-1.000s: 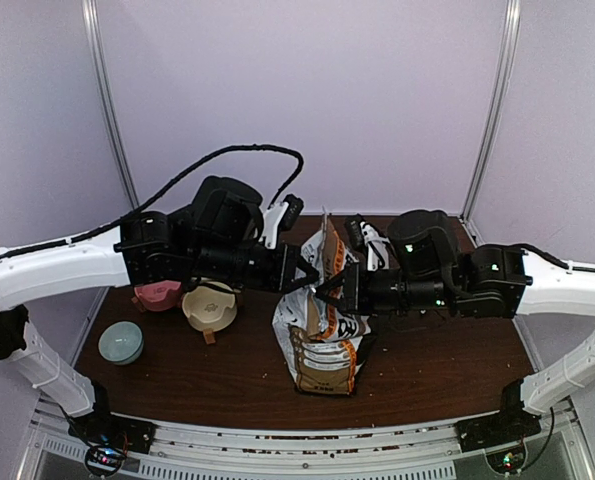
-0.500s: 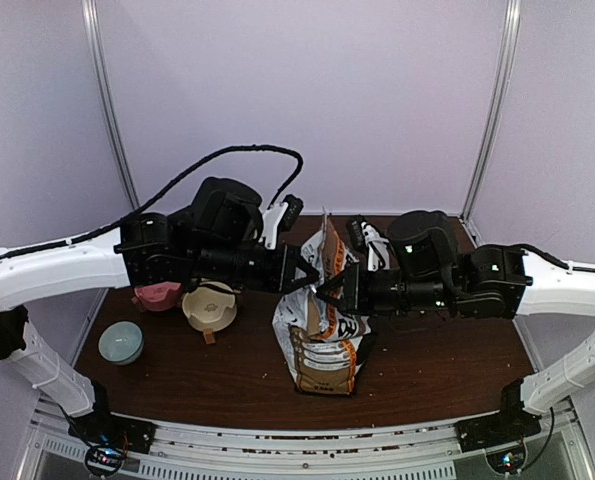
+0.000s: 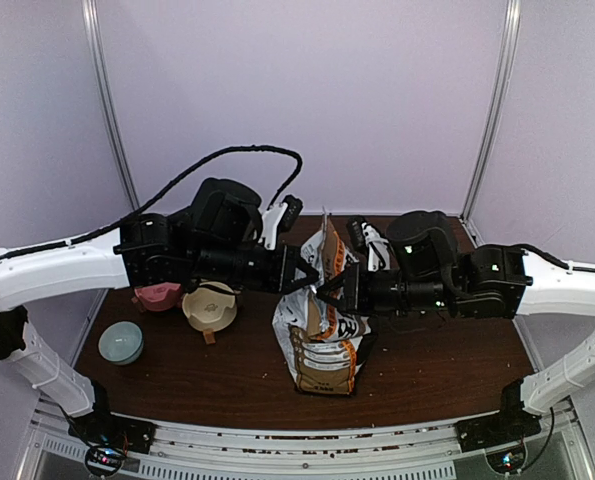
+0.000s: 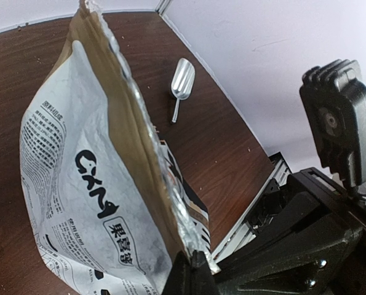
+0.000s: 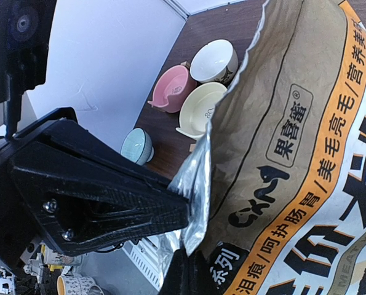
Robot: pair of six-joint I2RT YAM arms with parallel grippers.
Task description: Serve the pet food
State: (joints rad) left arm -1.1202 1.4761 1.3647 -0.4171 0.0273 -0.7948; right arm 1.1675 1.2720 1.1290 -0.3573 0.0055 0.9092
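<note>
The dark brown table [image 3: 427, 370] sits inside pale purple walls. In the middle is a big paper bag [image 3: 322, 345], held up by its top. The left gripper [image 3: 313, 282] and the right gripper [image 3: 321, 293] are both clamped tight on the bag's shiny top edge (their tips nearly meet). The pet food cannot be seen. On the left are a blue-green bowl [image 3: 121, 342], a cream bowl [image 3: 209, 305] and a pink bowl [image 3: 157, 296]. To the right of the bag lies a silver scoop [image 4: 183, 80].

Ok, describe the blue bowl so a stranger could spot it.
Go to the table's left end, left of the bag. Bowls sit there; the blue bowl is nearest the front edge. It stands apart from the pink bowl and cream bowl, the only blue one.
</note>
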